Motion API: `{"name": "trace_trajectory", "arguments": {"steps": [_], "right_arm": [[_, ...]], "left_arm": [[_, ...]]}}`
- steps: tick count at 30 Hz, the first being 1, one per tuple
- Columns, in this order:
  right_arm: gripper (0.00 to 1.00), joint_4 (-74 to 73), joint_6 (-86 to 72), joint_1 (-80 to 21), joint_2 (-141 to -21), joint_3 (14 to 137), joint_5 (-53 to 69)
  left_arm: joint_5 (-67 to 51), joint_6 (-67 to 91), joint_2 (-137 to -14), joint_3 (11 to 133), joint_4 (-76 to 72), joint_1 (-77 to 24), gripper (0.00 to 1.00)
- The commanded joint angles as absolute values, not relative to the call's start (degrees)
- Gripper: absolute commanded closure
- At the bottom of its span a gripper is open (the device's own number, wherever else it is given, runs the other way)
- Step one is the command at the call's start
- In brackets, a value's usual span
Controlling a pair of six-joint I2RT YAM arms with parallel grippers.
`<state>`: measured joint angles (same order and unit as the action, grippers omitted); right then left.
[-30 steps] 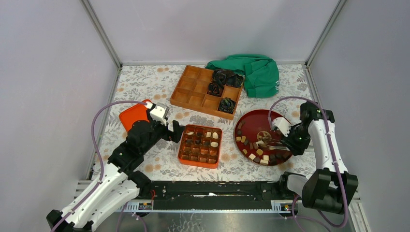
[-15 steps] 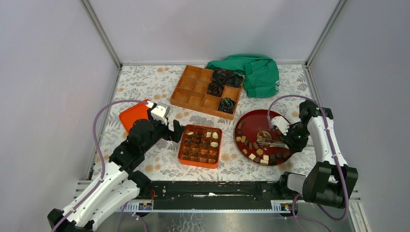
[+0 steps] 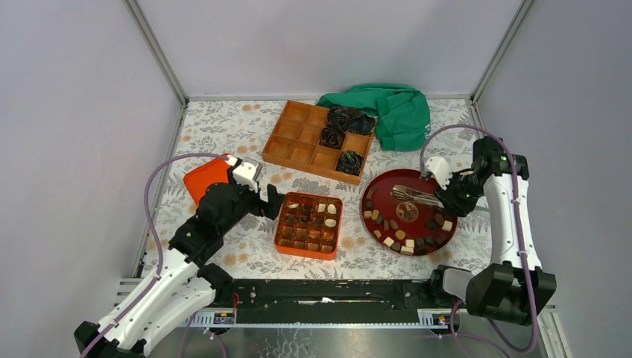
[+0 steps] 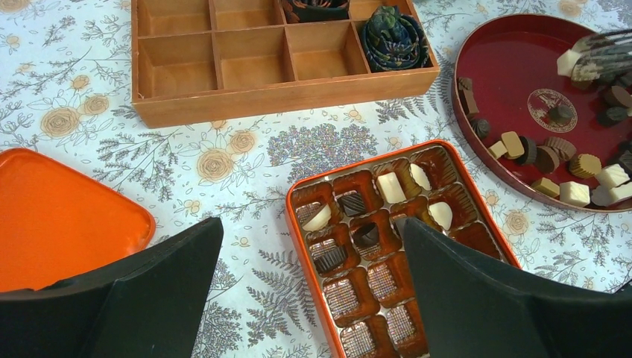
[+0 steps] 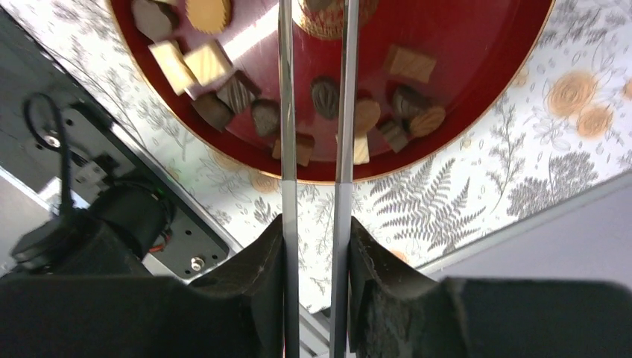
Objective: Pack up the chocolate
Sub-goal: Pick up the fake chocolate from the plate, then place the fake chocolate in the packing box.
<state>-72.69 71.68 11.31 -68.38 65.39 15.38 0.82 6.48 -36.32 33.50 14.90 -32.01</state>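
One white chocolate (image 4: 568,61) at the tip of the tongs (image 5: 286,112) shows only from the left wrist; the right gripper (image 5: 317,246) pinches the tongs, the left gripper (image 4: 309,227) gapes empty.

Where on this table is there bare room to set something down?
Far-left corner of the table, bordered by the wooden tray and orange lid, is bare. The strip between wooden tray and chocolate box is narrow. Crowded: chocolate box to red plate.

I'm getting soft, even light from above in the overhead view, hardly a shadow on the floral-print tablecloth (image 3: 223,127). On my right wrist camera a pale glare streak crosses the glossy dark-red round tray (image 5: 477,45) and runs down the thin steel tongs (image 5: 285,112), while the right gripper (image 5: 316,239) sits dark and soft up close.
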Motion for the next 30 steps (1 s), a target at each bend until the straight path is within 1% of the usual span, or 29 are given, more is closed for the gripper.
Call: {"name": "trace_trajectory", "arguments": {"steps": [1,4,6,11,14,16,20,22,24,30], "right_arm": [[1.00,-77.3,71.0,11.0,-66.7,70.0,29.9],[1.00,-75.5,70.1,8.2,-65.6,69.5,37.5],[1.00,-72.6,66.8,4.0,-64.8,68.6,40.8],[1.00,-62.0,57.9,-11.0,-64.3,65.5,42.7],[1.00,-57.5,55.3,-17.8,-65.2,64.2,42.3],[1.00,-55.7,54.4,-20.9,-66.2,63.9,41.3],[1.00,-55.5,54.3,-24.4,-68.1,63.1,37.6],[1.00,-55.0,54.4,-26.0,-68.1,61.6,35.0],[1.00,-54.7,54.5,-27.7,-68.0,60.0,32.7],[1.00,-53.6,54.1,-30.5,-68.9,57.3,28.5]], "left_arm": [[-1.5,6.9,-37.0,33.4,10.9,-31.4,0.01],[-1.2,8.0,-39.0,33.3,10.9,-31.2,0.01],[-0.8,8.4,-40.6,33.6,11.3,-31.1,0.01],[-0.6,9.0,-43.8,33.9,11.7,-30.6,0.01],[-0.5,9.9,-45.7,33.2,11.4,-30.3,0.02],[-0.3,11.3,-47.8,32.8,11.1,-30.0,0.06],[1.8,14.0,-53.6,34.2,12.7,-29.3,0.22],[1.0,15.0,-56.1,34.8,13.0,-28.8,0.28],[0.3,15.3,-57.6,35.3,13.2,-28.3,0.31],[-2.1,15.3,-58.0,35.6,13.4,-27.7,0.31]]}}
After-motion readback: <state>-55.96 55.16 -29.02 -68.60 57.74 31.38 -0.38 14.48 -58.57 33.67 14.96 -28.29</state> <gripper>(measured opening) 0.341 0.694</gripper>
